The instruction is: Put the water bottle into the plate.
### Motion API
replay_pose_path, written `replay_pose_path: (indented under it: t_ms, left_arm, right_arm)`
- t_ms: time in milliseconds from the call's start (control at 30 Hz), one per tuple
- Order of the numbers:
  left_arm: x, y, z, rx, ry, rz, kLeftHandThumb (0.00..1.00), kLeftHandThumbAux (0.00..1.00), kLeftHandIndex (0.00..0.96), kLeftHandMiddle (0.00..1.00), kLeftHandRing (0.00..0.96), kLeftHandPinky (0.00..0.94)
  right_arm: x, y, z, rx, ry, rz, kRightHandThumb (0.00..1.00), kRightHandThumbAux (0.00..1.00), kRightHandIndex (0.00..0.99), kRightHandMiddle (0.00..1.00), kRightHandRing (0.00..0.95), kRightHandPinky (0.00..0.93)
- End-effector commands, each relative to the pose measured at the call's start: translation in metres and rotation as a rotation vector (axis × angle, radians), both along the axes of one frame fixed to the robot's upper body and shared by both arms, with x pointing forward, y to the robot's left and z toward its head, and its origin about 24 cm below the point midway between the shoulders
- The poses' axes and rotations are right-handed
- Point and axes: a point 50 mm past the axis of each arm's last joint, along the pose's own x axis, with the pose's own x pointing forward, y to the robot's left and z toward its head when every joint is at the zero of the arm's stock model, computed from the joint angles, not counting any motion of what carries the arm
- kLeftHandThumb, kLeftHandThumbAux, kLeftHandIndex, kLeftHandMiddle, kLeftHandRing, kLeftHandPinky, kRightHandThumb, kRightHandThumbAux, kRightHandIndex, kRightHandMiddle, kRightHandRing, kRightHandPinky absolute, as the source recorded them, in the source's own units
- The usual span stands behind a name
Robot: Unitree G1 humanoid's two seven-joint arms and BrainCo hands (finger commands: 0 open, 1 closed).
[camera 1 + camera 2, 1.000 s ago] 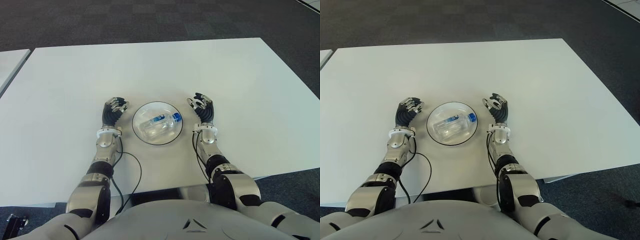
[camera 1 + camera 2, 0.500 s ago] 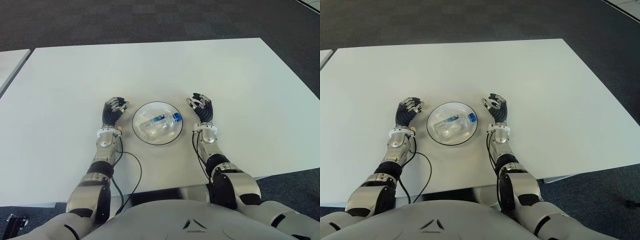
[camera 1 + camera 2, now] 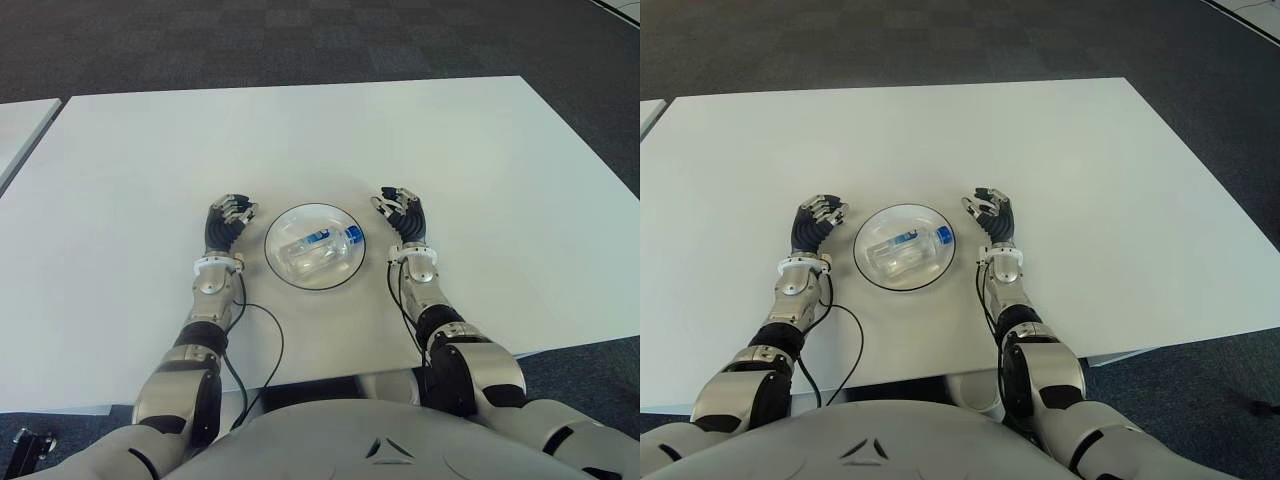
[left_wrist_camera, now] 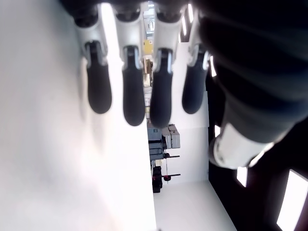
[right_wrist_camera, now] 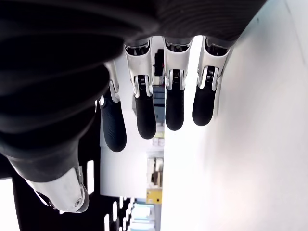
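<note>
Left eye view: clear, blue-labelled water bottle [image 3: 318, 247]

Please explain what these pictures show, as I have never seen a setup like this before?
This is a humanoid robot with two arms, seen by its own cameras. The two wide pictures come from a stereo camera on its head, looking down at a white table. The two close-ups come from wrist cameras, each showing that arm's own dark fingertips. On the table stands a clear plate, and a water bottle with a blue label lies on its side in it. The left hand shows left of the plate, the right hand right of it; both are relaxed and hold nothing.
</note>
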Motion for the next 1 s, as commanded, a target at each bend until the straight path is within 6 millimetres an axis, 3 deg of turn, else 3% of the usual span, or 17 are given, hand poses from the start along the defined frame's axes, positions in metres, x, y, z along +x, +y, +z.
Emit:
replay_pose_path:
  t_ms: [33,1000]
  left_arm:
    - [-0.027,-0.001,-0.034,-0.046,0.187,0.047,0.703,0.725,0.42,0.465,0.466,0.473]
    - [-0.02,0.007,-0.018,-0.03,0.079,0.062,0.71,0.718,0.431,0.529,0.52,0.516]
  right_arm:
    - [-0.006,-0.002,-0.012,0.0,0.085,0.005,0.707,0.729,0.431,0.572,0.576,0.564]
    - [-0.001,-0.008,0.001,-0.162,0.035,0.073,0.707,0.729,0.429,0.533,0.546,0.553]
